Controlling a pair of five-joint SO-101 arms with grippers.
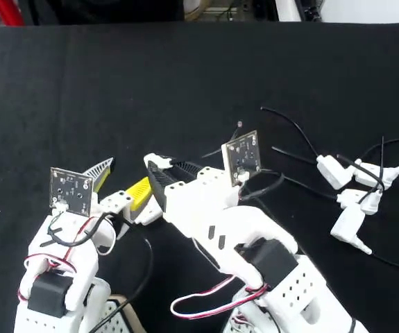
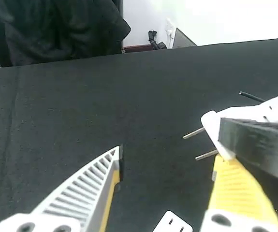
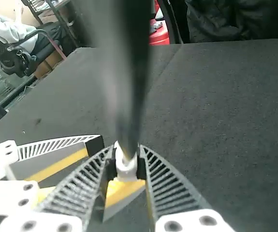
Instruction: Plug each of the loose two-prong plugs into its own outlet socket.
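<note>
the left hand [image 1: 126,177] sits well above the black counter [image 1: 150,90], at its near left. its fingers stand wide apart with nothing between them: one is grey and ribbed, the other yellow. in the left wrist view a small slotted piece [image 2: 175,224], white with two short slits, lies under the hand; i cannot tell what it is.

just right of the yellow finger is the plug [image 2: 210,126]. it is a small white body with rounded corners. two thin bare metal prongs [image 2: 195,133] stick straight out of it, side by side, pointing toward the open left hand. the plug is off the counter, between the two arms and near the middle of the near edge.

the right hand [image 3: 125,159] is clamped on the plug, its dark ribbed fingers pressed against both sides of the white body. a black cord [image 3: 129,72] leaves the back of the plug and runs close past the wrist camera.

well apart, at the right of the counter, lie several white pieces [image 1: 352,191]. they are bunched together, with thin black cords looping away from them. which are plugs and which are sockets i cannot tell.
</note>
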